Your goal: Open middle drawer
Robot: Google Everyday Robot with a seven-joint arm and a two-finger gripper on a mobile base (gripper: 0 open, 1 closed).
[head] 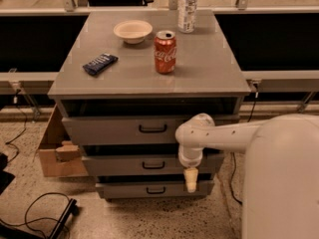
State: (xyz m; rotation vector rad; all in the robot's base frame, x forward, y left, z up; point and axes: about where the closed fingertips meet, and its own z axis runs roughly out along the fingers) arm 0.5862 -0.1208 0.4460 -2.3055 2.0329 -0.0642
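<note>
Hanging jaws by grey mid drawer (119, 166)

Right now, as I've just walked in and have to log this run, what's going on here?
A one-armed mobile robot is working at a grey three-drawer cabinet. Its gripper points down in front of the lower right edge of the middle drawer, to the right of the black handle and not on it. So the drawer is not yet being pulled. A Coca-Cola can, a bowl, a water bottle and a dark blue snack packet sit on top.
</note>
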